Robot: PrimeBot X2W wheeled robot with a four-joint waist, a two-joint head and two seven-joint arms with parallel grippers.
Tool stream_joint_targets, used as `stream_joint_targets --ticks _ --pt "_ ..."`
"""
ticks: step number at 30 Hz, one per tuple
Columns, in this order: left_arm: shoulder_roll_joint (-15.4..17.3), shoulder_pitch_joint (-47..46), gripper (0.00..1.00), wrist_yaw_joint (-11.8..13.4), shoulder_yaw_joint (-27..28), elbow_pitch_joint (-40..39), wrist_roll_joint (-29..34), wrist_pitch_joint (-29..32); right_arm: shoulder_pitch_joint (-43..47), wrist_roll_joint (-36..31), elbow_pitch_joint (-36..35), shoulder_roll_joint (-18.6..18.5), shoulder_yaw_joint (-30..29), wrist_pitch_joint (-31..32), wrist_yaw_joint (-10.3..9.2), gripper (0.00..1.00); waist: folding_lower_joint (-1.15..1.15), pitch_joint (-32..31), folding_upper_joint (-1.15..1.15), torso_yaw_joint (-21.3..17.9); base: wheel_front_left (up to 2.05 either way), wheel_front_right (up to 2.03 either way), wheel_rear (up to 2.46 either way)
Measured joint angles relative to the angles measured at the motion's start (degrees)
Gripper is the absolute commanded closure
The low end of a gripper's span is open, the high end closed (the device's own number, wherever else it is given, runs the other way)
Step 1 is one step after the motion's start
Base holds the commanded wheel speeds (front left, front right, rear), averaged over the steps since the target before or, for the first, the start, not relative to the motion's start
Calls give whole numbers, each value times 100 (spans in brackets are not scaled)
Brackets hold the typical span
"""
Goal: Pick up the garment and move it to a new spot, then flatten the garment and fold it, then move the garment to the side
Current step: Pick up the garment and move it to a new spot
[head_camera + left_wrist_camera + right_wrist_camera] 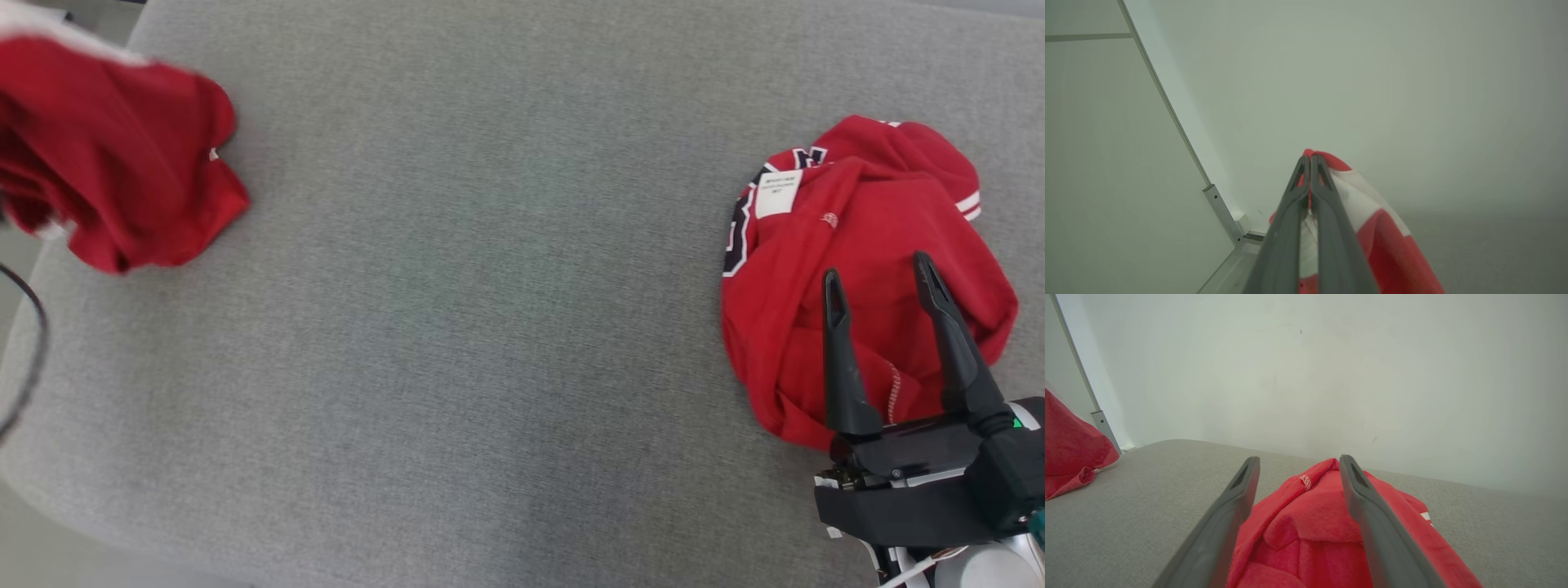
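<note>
A red garment with a white band (114, 171) hangs at the upper left of the head view, its lower folds over the grey cushion (490, 327). The left wrist view shows my left gripper (1309, 159) shut on a red-and-white fold of this garment (1384, 237). A second red garment (849, 245), crumpled, with a white label and dark lettering, lies at the right of the cushion. My right gripper (878, 273) stands open just above it, fingers spread over its folds (1310, 522), nothing pinched between them.
A white wall (1331, 375) rises behind the cushion. A metal frame post (1220, 212) stands at the far left corner. A black cable (33, 351) loops past the cushion's left edge. The cushion's wide middle stretches bare between the two garments.
</note>
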Motion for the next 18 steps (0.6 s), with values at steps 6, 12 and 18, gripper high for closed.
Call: stream_joint_targets --ticks 6,12,18 --pt "-480 310 100 -247 -141 1267 -238 -21 -11 -4 -135 -53 40 105 0 0 -1 75 0 -216 0 0 0" --pt "-913 541 100 -475 -178 2639 -537 13 -20 -4 -229 -66 118 155 0 0 -1 117 0 -445 0 0 0" --pt "-900 347 0 -550 -135 2932 -550 -91 -15 -4 -245 -48 90 144 0 0 -1 69 0 -532 0 0 0"
